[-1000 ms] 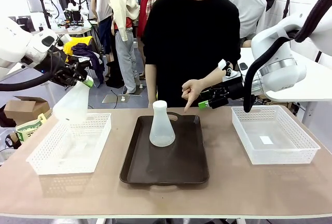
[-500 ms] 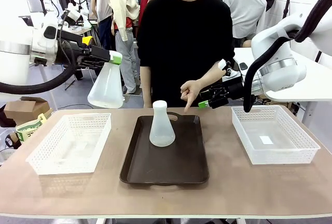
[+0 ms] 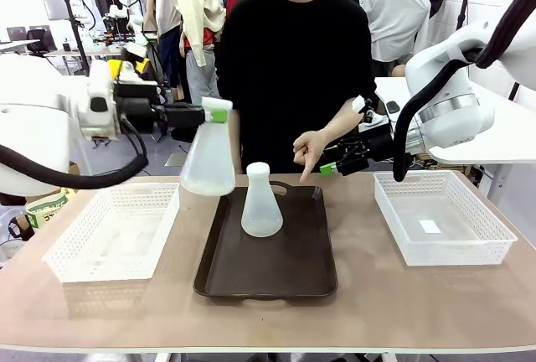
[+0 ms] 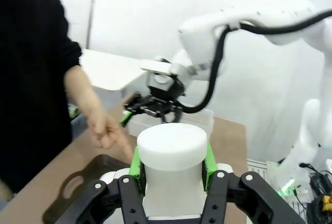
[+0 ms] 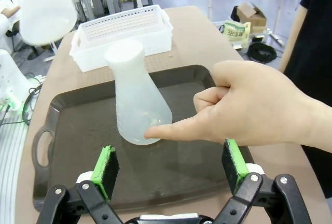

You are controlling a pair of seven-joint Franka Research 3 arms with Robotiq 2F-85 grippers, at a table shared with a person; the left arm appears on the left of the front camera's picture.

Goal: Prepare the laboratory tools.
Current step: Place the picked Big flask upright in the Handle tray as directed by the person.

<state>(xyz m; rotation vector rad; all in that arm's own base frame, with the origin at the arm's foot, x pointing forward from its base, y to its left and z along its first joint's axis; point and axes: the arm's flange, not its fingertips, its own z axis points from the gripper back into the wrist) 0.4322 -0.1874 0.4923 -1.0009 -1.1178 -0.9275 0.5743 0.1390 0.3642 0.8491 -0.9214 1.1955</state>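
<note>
One frosted flask (image 3: pixel 260 203) (image 5: pixel 136 93) stands upright on the dark brown tray (image 3: pixel 301 266). A second flask (image 3: pixel 208 161) (image 4: pixel 171 169) hangs in the air over the tray's left edge, my left gripper (image 3: pixel 216 113) (image 4: pixel 171 162) shut on its neck. My right gripper (image 3: pixel 332 167) (image 5: pixel 171 168) is open, hovering behind the tray's far right corner. The person's hand (image 3: pixel 308 147) (image 5: pixel 249 110) points an index finger down at the tray, between my right gripper's green pads in the right wrist view.
A white mesh basket (image 3: pixel 113 232) sits left of the tray and another white basket (image 3: pixel 441 215) sits to its right. The person stands at the far side of the table.
My left arm has carried its flask from above the left basket rightward, to the tray's left edge. The right arm, the standing flask and the pointing hand have held still.
</note>
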